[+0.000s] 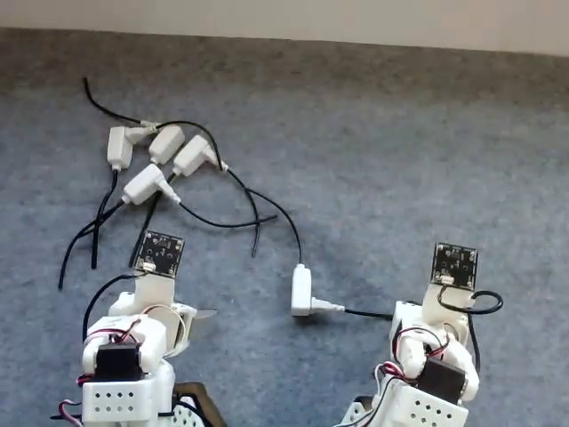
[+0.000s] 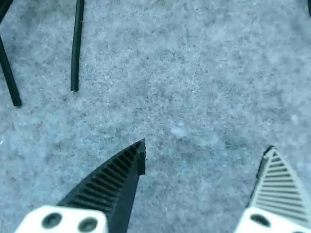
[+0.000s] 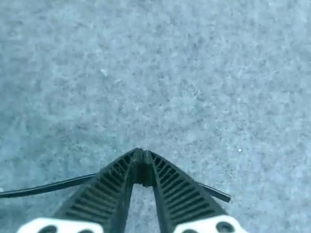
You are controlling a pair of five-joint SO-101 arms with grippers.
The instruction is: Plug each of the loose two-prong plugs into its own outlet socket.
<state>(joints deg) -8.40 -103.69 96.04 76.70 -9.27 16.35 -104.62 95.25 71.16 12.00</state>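
The biggest thing we see is the grey felt mat (image 1: 400,160) covering the table. The left arm (image 1: 124,356) and the right arm (image 1: 427,365) stand at its near edge.

At the far left of the mat lies a cluster of white plugs and sockets (image 1: 156,160), their thin black cords (image 1: 102,218) tangled among them and trailing toward the left arm. Near the middle of the mat, well apart from that cluster, a white socket block (image 1: 301,286) has a plug (image 1: 326,307) touching its near end. We cannot tell whether the prongs are seated.

The left gripper (image 2: 205,147) hangs over bare mat with its jaws wide apart and nothing between them, and two cord ends (image 2: 75,58) lie just beyond it. The right gripper (image 3: 142,154) has its tips pressed together. The middle plug's cord (image 3: 43,187) passes beneath it, and we cannot tell whether it is pinched.

We judge these pieces light, hard and smooth, so they will likely skid on the felt when pushed. The cords look springy enough to drag them. We would grip each plug across its flat body, never by the cord or prongs, while the other gripper steadies the socket.

We can read no writing or labels on any piece.
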